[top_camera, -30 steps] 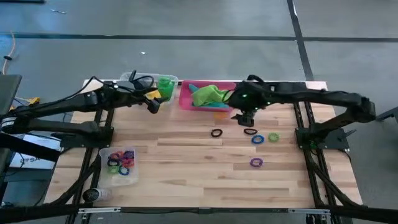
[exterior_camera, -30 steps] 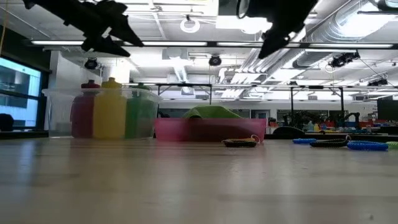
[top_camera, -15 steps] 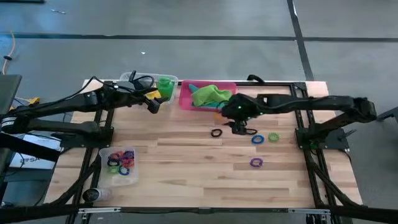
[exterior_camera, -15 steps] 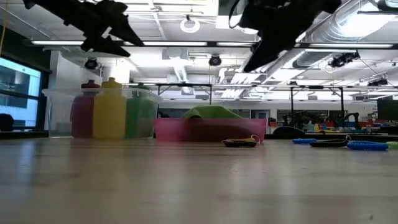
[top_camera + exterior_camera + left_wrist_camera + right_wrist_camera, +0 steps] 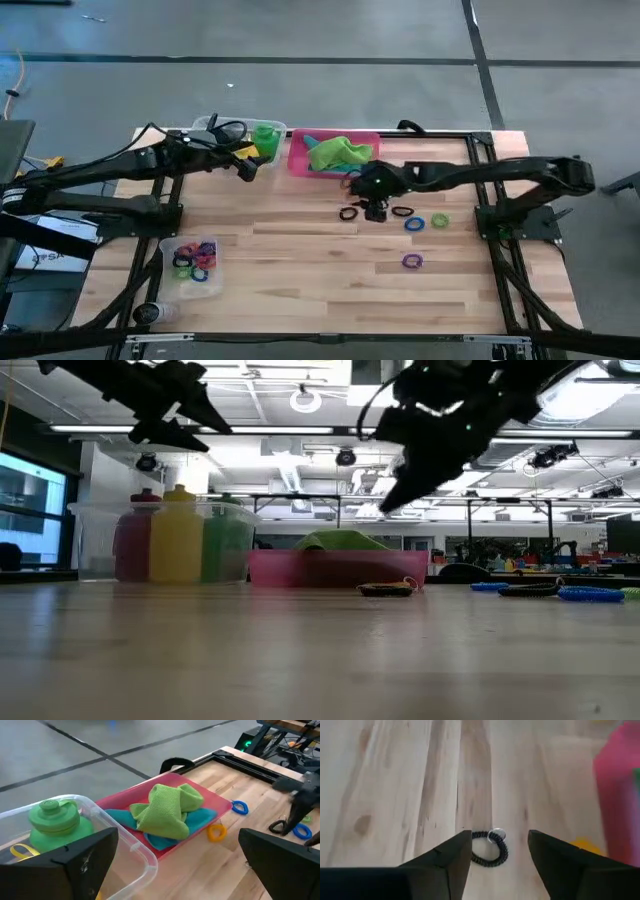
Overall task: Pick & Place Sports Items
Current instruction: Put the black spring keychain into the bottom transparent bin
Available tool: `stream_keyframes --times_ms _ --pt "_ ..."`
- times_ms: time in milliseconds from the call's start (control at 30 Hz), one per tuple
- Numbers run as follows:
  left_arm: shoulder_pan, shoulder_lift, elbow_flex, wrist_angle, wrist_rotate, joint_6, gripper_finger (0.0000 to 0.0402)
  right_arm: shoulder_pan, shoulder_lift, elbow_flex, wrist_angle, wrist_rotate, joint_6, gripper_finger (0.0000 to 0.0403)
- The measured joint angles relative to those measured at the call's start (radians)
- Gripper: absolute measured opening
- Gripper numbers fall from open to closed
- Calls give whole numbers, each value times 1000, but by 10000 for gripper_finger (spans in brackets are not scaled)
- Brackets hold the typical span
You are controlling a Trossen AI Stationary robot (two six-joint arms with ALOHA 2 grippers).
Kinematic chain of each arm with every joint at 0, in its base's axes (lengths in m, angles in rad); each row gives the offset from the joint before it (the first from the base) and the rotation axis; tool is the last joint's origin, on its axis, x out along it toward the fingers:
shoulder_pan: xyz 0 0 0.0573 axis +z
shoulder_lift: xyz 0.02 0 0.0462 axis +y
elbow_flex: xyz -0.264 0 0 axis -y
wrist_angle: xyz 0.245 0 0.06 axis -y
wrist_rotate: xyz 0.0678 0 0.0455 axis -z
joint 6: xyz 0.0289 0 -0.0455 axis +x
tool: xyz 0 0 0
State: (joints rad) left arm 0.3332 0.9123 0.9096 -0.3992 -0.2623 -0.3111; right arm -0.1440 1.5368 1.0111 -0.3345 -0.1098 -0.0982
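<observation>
Table front: bare wood along the near edge of the table (image 5: 330,300), open to pass.
Back left: clear tub (image 5: 215,130) with bottles (image 5: 178,535) blocks the corner; left gripper (image 5: 247,172) hangs just beside it.
Back middle: pink tray (image 5: 298,160) heaped with green cloth (image 5: 338,153).
Middle: right gripper (image 5: 373,212) low over black ring (image 5: 490,848); more rings (image 5: 425,222) scattered just right.
Front left: ring tub (image 5: 168,250) near the edge.

Right pincer (image 5: 372,212) lower, nearer black ring (image 5: 348,213).
</observation>
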Motion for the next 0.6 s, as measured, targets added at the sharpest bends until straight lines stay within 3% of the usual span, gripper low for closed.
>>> stream_keyframes --times_ms 400,600 --pt "0 0 0 0 0 -3 336 0 209 0 41 8 0 150" --pt "0 0 0 0 0 -4 336 0 265 0 41 62 0 150"
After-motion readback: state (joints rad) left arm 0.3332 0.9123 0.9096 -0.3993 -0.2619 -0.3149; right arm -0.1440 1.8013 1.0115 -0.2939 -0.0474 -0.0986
